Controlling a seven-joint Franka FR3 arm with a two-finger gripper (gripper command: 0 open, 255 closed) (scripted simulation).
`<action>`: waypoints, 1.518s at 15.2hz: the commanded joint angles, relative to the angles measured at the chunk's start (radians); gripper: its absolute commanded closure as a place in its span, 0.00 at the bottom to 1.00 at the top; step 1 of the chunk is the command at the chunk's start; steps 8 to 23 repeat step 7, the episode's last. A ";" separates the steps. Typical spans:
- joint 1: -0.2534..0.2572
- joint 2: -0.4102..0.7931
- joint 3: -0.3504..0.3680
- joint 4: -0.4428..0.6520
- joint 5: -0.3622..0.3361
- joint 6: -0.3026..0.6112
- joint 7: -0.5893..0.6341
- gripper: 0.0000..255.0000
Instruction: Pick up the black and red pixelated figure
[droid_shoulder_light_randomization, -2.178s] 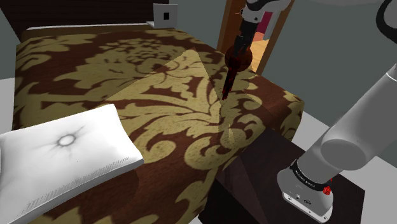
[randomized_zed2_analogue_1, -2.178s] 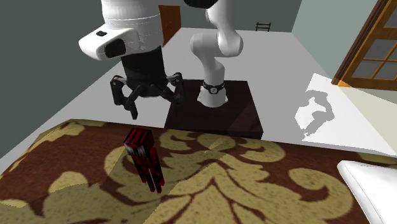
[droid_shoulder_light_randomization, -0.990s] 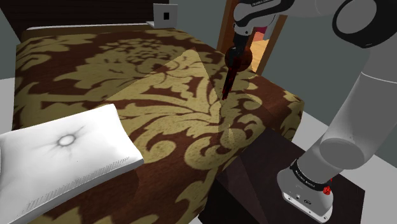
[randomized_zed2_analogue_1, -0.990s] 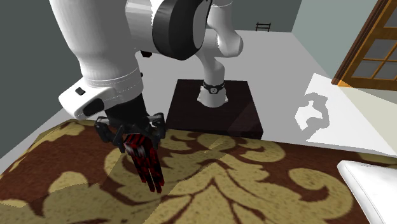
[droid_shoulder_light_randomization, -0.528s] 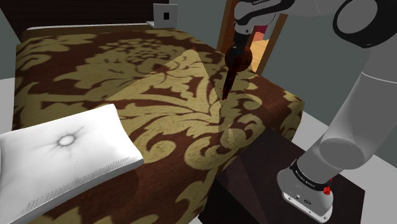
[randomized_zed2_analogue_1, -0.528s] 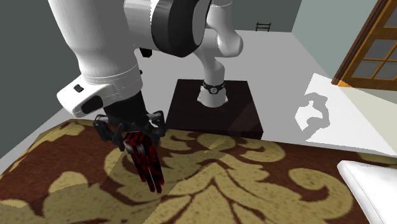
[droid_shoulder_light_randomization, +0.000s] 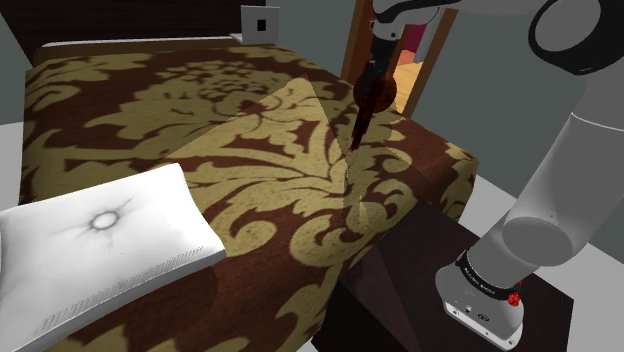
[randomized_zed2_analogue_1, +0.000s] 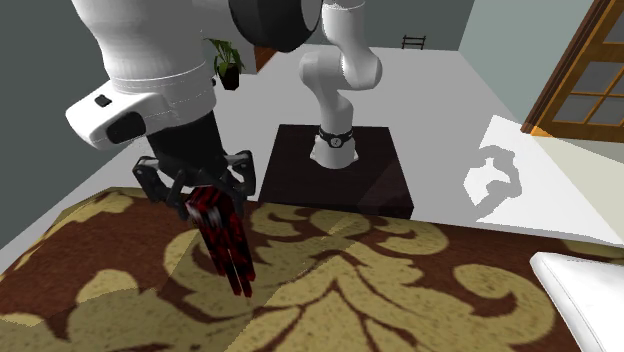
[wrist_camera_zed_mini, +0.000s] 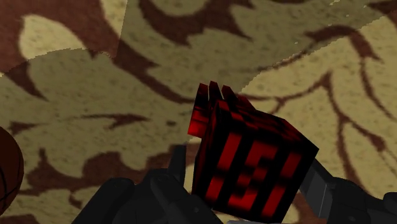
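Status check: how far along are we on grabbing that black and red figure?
Done: the gripper is shut on the head of the black and red pixelated figure. In hand: the figure hangs tilted over the patterned bedspread; whether its feet are clear I cannot tell. Left: raise it well above the bedspread.

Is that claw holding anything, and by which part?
Yes. The gripper clasps the black and red blocky figure by its cube-shaped head; its legs hang over the patterned bedspread.
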 joint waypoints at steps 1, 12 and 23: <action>0.001 -0.001 0.000 0.028 -0.001 -0.030 0.003 1.00; 0.000 -0.004 0.000 0.081 -0.002 -0.084 0.004 1.00; 0.000 -0.004 0.000 0.081 -0.002 -0.084 0.004 1.00</action>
